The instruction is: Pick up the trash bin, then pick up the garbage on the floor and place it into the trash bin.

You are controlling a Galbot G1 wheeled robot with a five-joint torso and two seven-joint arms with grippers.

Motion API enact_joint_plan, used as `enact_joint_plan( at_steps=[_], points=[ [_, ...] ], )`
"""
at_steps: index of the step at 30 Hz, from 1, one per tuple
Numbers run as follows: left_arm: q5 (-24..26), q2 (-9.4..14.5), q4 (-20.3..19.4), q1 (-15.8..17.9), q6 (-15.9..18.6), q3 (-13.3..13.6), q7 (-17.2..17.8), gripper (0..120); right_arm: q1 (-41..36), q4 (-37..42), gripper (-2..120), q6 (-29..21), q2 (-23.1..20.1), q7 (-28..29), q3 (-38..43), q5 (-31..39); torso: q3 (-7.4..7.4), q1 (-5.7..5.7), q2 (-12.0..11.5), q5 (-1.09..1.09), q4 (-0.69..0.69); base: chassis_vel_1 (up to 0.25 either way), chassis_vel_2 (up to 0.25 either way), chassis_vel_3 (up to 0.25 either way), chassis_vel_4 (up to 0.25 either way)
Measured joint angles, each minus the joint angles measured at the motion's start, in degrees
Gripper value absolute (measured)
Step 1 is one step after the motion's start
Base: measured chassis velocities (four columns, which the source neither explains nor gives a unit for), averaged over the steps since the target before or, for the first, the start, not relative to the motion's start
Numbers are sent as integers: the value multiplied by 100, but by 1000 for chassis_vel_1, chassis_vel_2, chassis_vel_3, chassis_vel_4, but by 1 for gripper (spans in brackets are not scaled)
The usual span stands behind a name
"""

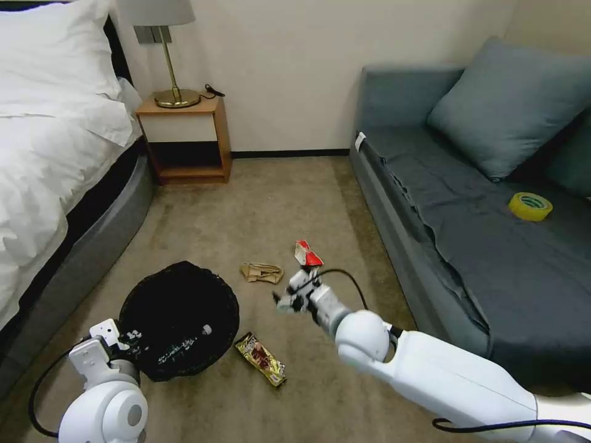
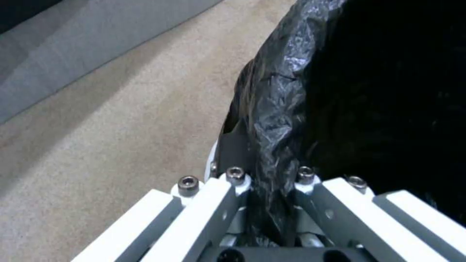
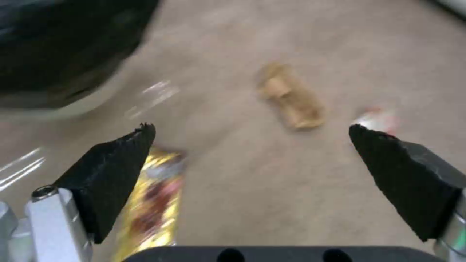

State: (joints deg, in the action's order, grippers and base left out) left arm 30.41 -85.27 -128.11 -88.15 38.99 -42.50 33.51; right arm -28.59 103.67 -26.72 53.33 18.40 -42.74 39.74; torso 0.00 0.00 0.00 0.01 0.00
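Left hand (image 2: 264, 218), at the robot's left, is closed on the rim of the small round white trash bin lined with crinkly black plastic (image 1: 178, 320); in the left wrist view the bag's folded edge is pinched between its white fingers (image 2: 213, 203). A clear bottle (image 1: 181, 346) lies inside the bin on the black liner, so that piece appears to be already deposited. Whether the bin is lifted clear of the beige carpet floor (image 1: 277, 197) cannot be told.

Just right of the bin lies the yellow-brown snack wrapper (image 1: 261, 359). Beyond it rests the crumpled tan paper (image 1: 262, 272), and farther right the red-and-white crumpled packet (image 1: 307, 254). These three pieces remain to be collected.

Right hand (image 1: 292, 299) hovers above the carpet with its black-padded fingers (image 3: 116, 163) spread wide and holding nothing. It hangs between the tan paper and the snack wrapper, with the red-and-white packet just past it. Seen from the right wrist, the snack wrapper lies beside one fingertip, the tan paper ahead between the two tips, and the packet near the other.
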Motion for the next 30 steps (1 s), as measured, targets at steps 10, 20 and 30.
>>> enact_joint_plan(
  at_steps=[10, 20, 30],
  points=[
    [-12, -34, -13, -18, -20, -27, -10, 3, 761, -232, 100, -1109, 259, 108, -1213, 1555, 0, 0, 0, -1, 0, 0, 0, 0, 0],
    [-18, -59, -28, -69, -55, -111, -31, 3, 947, -1420, 100, -928, 1027, 66, -1810, 1676, 0, 0, 0, -1, 0, 0, 0, 0, 0],
    [-5, -86, -75, -137, -83, -201, -53, 3, 1188, -2567, 100, -451, 1767, -134, -2424, 1546, 0, 0, 0, -1, 1, 0, 0, 0, 0]
  ],
)
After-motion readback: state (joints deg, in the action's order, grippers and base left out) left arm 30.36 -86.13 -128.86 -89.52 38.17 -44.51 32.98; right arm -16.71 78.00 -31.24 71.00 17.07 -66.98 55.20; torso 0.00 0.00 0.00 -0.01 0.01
